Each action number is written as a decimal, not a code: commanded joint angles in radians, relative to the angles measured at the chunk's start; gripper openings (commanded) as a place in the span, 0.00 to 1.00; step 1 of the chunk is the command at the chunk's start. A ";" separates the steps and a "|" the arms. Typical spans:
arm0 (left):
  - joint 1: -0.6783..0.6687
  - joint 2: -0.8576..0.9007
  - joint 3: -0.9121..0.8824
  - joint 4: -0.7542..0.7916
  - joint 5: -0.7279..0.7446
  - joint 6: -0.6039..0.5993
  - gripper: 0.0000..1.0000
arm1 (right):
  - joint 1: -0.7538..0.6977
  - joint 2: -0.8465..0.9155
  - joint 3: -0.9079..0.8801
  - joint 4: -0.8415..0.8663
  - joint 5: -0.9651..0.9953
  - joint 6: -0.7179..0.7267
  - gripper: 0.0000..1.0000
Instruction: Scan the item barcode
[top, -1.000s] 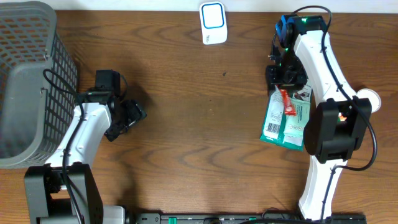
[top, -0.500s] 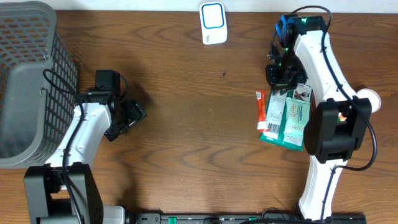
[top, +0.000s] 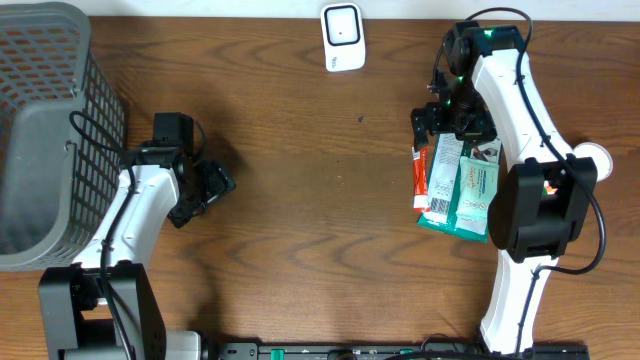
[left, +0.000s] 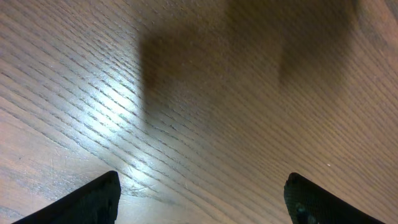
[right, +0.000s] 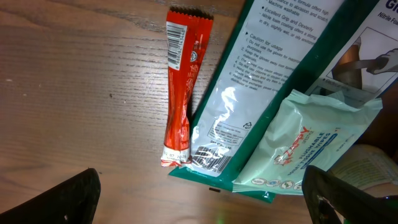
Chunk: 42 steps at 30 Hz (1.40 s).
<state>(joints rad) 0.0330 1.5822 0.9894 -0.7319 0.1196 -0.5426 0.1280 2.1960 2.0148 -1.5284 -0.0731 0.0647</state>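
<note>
Broadly, the brown wooden tabletop (top: 320, 230) carries everything, with a grey mesh basket (top: 40, 130) standing at its left edge. Beside the basket, the left claw (left: 202, 196) hangs spread wide over bare wood, pinching nothing. On the right side, the right claw (right: 202, 196) is also spread wide and empty, poised above a small heap of goods without touching them. Largest there is a green glove packet (right: 249, 93) lying flat, its barcode face up at one corner. A pale green wipes pack (right: 305, 149) lies partly on top of it. A red snack bar (right: 180, 87) lies flat on the wood along the glove packet's long edge, its end touching the packet just beside that barcode. A white scanner (top: 342, 36) sits at the far edge of the tabletop, well apart from the heap.
</note>
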 joint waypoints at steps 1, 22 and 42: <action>0.005 -0.002 0.000 -0.004 -0.020 0.007 0.86 | 0.009 -0.019 -0.005 0.000 -0.007 -0.002 0.99; 0.005 -0.002 0.000 -0.004 -0.020 0.007 0.86 | 0.027 -0.554 -0.007 0.403 0.016 -0.146 0.99; 0.005 -0.002 0.000 -0.004 -0.020 0.006 0.86 | -0.046 -2.047 -1.099 0.650 0.024 -0.213 0.99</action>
<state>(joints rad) 0.0330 1.5826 0.9894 -0.7322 0.1196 -0.5426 0.1081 0.2604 1.0580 -0.9516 -0.0547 -0.1371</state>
